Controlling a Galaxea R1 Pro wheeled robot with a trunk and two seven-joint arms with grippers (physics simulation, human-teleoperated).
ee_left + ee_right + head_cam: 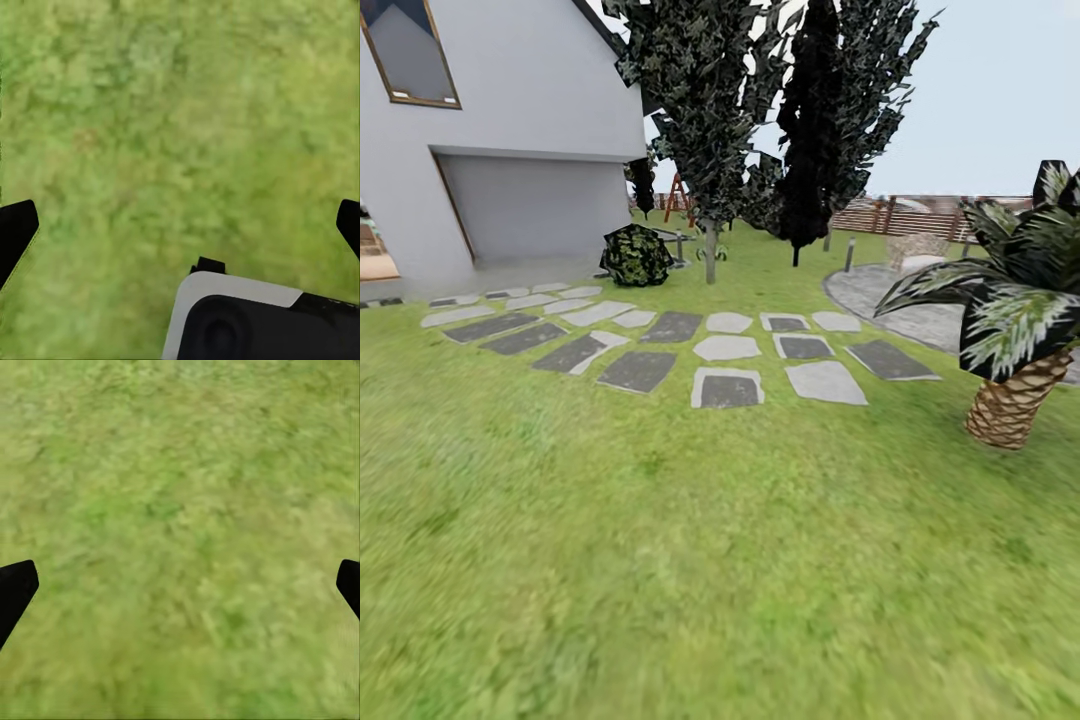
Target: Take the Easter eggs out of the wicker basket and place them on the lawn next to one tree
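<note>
Green grass is basically everything up close: the lawn (690,560) takes up the whole near half of the head view and sits under both wrist cameras.

Task-wise, as far as I can tell nothing's been done yet. No basket or eggs anywhere I can spot, so the robot looks like it's just travelling, and finding the basket, pulling three eggs and parking them by one tree is all still ahead.

Grippers: the left gripper (180,225) has its fingers (16,229) spread wide, dark tips out at opposite edges of the left wrist view with only grass between them. Holding nothing, touching nothing. A white and black bit of the robot's body (247,319) pokes in below it. The right gripper (180,585) is the same, wide apart and empty over grass.

Further out there's a patch of grey stepping stones (725,385), with a palm (1015,330) off to the right. Beyond that, a round bush (636,255) and the grey patio (905,300). A pale-trunked tree (710,250) stands past the stones, which seems a decent candidate for the drop spot. The white house (510,150) and fence (900,215) are at the back.
</note>
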